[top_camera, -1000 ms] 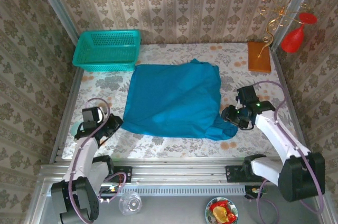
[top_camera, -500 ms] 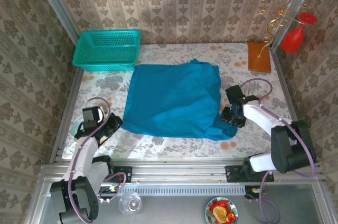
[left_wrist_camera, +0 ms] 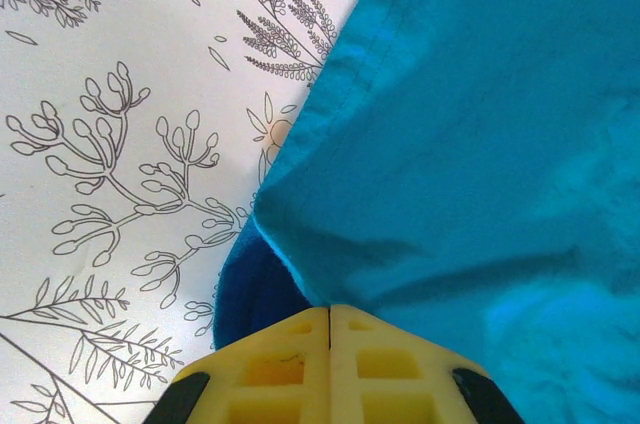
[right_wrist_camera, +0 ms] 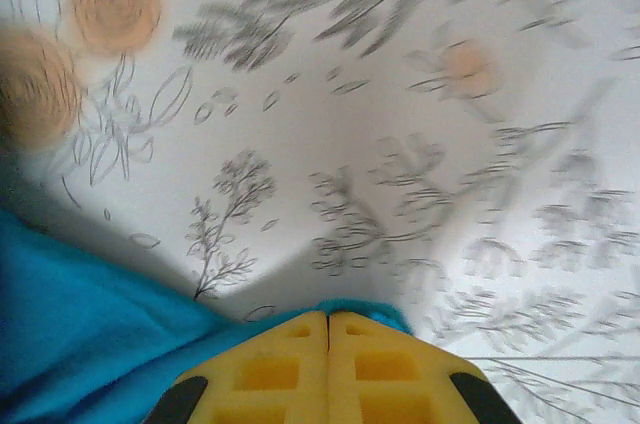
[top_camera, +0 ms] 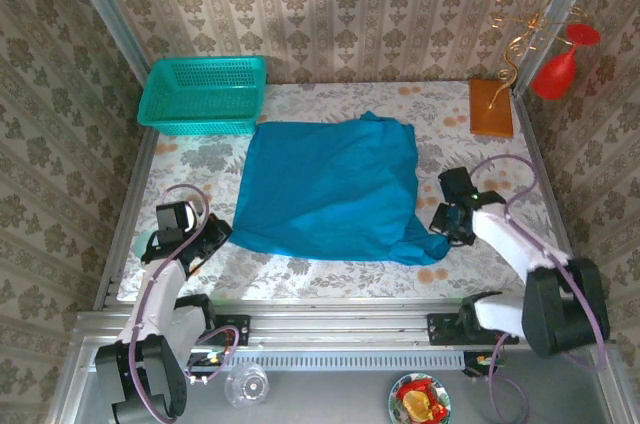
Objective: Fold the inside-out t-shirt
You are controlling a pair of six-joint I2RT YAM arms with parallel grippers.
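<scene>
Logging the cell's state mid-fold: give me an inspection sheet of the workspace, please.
Surface: white floral-print table cover, flat.
Job's things: plain teal-blue t-shirt spread mid-table.
Clutter: turquoise plastic mesh basket far left; orange-brown flat block far right.
Grippers: left gripper jaws shut on shirt's near-left corner; right gripper jaws shut on its near-right edge.
Cables: pale cable loops arch over both arms.
Surroundings: patterned wallpaper walls; red goblet-shaped ornament far right.

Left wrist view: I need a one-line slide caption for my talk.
Left gripper shut on a fold of the teal t-shirt over the flower-print table cover.
</scene>
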